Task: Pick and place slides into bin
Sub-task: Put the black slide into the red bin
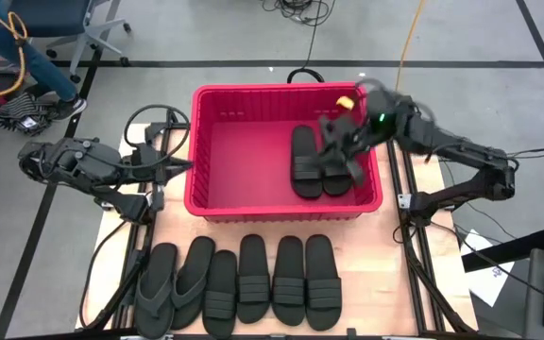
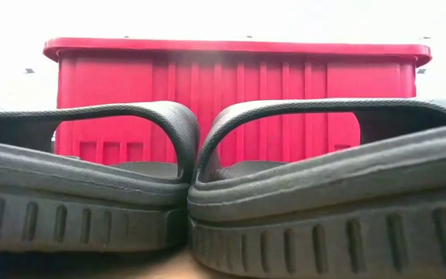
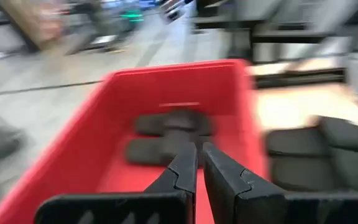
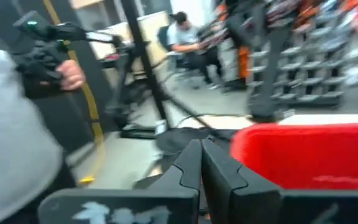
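Above the bin (image 1: 206, 194), right hand (image 1: 346, 142) clenched empty, two slides (image 1: 315, 162) inside

bin (image 2: 238, 85) base behind slides (image 2: 84, 186)

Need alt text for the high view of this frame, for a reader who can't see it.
Seen from above, a red bin holds two black slides at its right end, with the right gripper shut and empty above them. Six more slides lie in a row on the table in front of the bin; the left gripper waits, shut, beside the bin's left wall.
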Controlling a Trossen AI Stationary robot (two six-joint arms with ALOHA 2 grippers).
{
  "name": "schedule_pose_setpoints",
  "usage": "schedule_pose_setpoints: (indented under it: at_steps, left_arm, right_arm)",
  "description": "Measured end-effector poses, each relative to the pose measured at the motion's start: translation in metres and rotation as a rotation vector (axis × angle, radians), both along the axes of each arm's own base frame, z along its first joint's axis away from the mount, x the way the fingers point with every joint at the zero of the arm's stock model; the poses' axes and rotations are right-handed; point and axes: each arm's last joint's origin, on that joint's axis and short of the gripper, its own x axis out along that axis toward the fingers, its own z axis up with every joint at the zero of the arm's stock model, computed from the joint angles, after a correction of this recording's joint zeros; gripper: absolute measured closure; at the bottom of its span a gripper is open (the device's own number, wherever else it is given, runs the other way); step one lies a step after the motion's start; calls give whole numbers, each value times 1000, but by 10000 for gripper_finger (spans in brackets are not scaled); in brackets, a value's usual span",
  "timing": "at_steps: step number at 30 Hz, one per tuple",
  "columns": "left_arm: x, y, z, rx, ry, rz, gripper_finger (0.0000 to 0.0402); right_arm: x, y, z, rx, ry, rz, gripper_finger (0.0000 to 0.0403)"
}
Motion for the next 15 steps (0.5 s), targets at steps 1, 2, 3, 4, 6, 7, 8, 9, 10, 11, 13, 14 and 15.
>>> schedule_pose_setpoints:
  at_steps: [1, 2, 3, 4, 6, 7, 8, 9, 10, 11, 13, 14, 15]
  left_arm:
    - [0, -2, 0, -16, 7, -68, 376]
    - [0, -4, 0, -33, 13, -135, 376]
    - [0, -6, 0, -44, 18, -185, 376]
    - [1, -6, 0, -51, 23, -211, 376]
    - [0, -7, -1, -57, 28, -216, 376]
    - [0, -6, -1, -60, 30, -213, 376]
    - [0, -6, -1, -65, 27, -209, 376]
    - [0, -6, -1, -66, 24, -206, 376]
    - [0, -6, 0, -72, 18, -199, 376]
    - [0, -6, 1, -81, 9, -194, 376]
    - [1, -6, 2, -104, -4, -179, 376]
    - [1, -6, 2, -115, -6, -173, 376]
    - [1, -6, 2, -127, -8, -167, 376]
  right_arm:
    - [5, 8, -6, 20, 3, 11, 402]
    - [8, 15, -13, 38, 9, 15, 402]
    - [12, 23, -19, 52, 17, 18, 402]
    - [14, 29, -25, 62, 19, 16, 402]
    - [19, 43, -33, 76, 14, 28, 402]
    - [20, 49, -35, 80, 1, 41, 402]
    - [20, 55, -36, 80, -16, 54, 402]
    - [21, 60, -37, 79, -34, 69, 403]
    - [21, 64, -37, 78, -48, 85, 403]
    - [20, 68, -37, 78, -52, 98, 403]
    - [20, 74, -38, 78, -49, 120, 403]
    - [20, 77, -38, 78, -47, 131, 403]
    - [18, 79, -37, 76, -52, 143, 403]
